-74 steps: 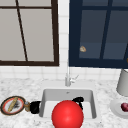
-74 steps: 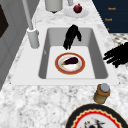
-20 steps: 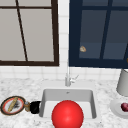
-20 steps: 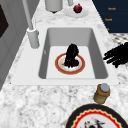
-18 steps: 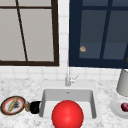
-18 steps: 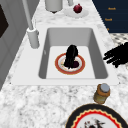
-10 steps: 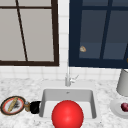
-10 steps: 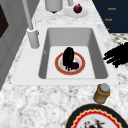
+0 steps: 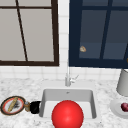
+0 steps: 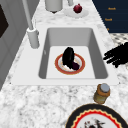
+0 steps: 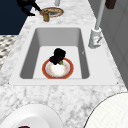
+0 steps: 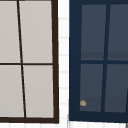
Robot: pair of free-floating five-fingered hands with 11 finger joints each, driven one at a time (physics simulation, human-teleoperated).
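A red-rimmed plate (image 10: pixel 59 65) (image 11: pixel 70 71) lies on the bottom of the sink (image 10: pixel 75 35) (image 11: pixel 57 35). My right hand (image 10: pixel 68 56) (image 11: pixel 59 53) is down on this plate, against a dark purple food item (image 10: pixel 75 66) (image 11: pixel 53 59). In the front view a big red sphere (image 9: pixel 67 114) covers that part of the sink. My left hand (image 9: pixel 35 107) (image 10: pixel 117 55) (image 11: pixel 25 3) hovers open over the counter's front, beside a small jar (image 9: pixel 26 106) (image 10: pixel 102 93) (image 11: pixel 45 15).
A patterned plate (image 9: pixel 10 106) (image 11: pixel 53 11) lies left of the jar. The faucet (image 9: pixel 68 77) (image 10: pixel 31 27) (image 11: pixel 96 35) stands behind the sink. At the right are a white plate (image 9: pixel 117 108) with a red fruit (image 9: pixel 124 107) (image 10: pixel 77 8) and a grey container (image 9: pixel 123 82).
The right hand has come down from the sink's far end onto the plate, then shifted slightly on it over the last second. The left hand has not moved.
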